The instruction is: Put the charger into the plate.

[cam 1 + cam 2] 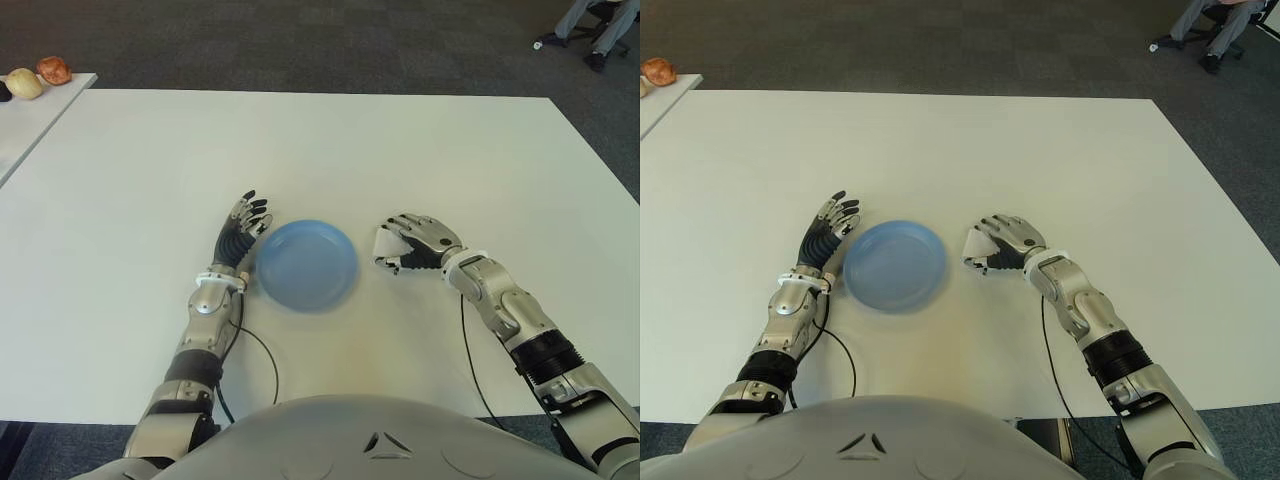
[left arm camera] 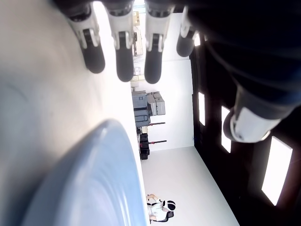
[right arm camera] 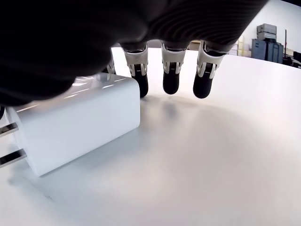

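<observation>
The white charger [image 1: 385, 243] lies on the white table [image 1: 300, 150], a short way right of the empty blue plate [image 1: 306, 264]. My right hand [image 1: 415, 240] arches over the charger with its fingers open. In the right wrist view the charger [image 3: 80, 122] lies flat with its prongs pointing away from the fingertips [image 3: 170, 80], and one finger touches its far corner. My left hand [image 1: 243, 228] shows at the plate's left rim, fingers straight and holding nothing. The left wrist view shows the plate's rim [image 2: 89, 179] close by.
A second table at the far left carries three objects [image 1: 25, 83] [image 1: 54, 70]. A person's legs by a chair [image 1: 600, 30] show at the far right on dark carpet. Thin cables [image 1: 268, 360] trail from both wrists toward me.
</observation>
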